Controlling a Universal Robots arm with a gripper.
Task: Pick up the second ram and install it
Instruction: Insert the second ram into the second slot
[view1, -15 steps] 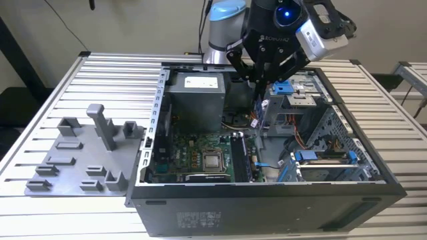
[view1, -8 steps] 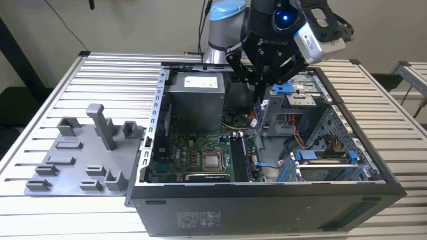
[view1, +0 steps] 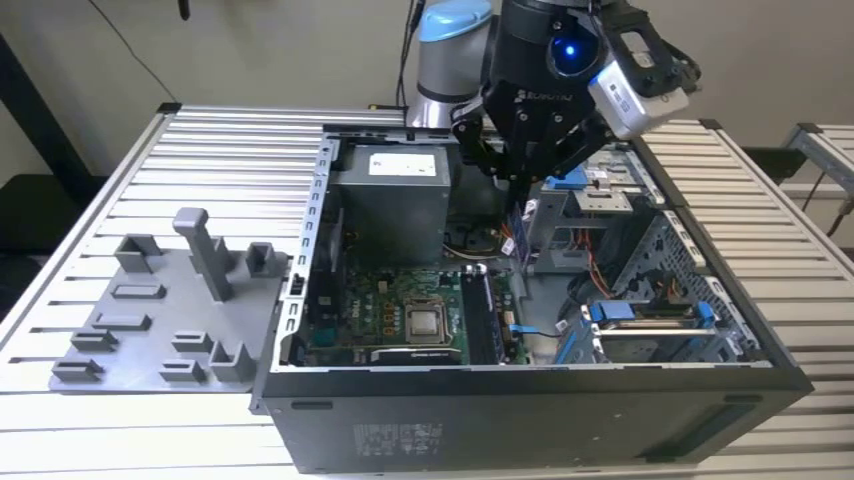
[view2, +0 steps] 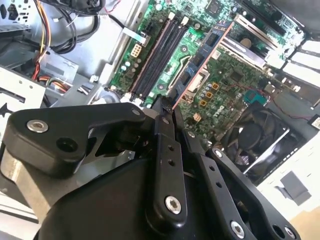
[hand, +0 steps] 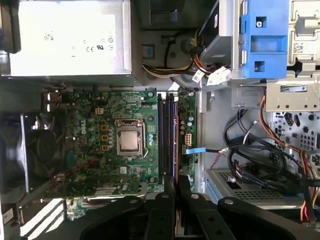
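On the slatted surface (view1: 214, 150) sat the open computer case (view1: 534, 420), and above it the pincer (view2: 170, 107) pinched the second ram (view2: 200, 60), its long axis parallel to the memory slots (view2: 157, 55) below.

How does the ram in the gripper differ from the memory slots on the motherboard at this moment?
The second ram is a dark blue board carrying black chips; the memory slots are plain black channels. The ram hangs above the motherboard, pinched in the gripper; the slots sit fixed on it. Both are long, narrow and run roughly the same way.
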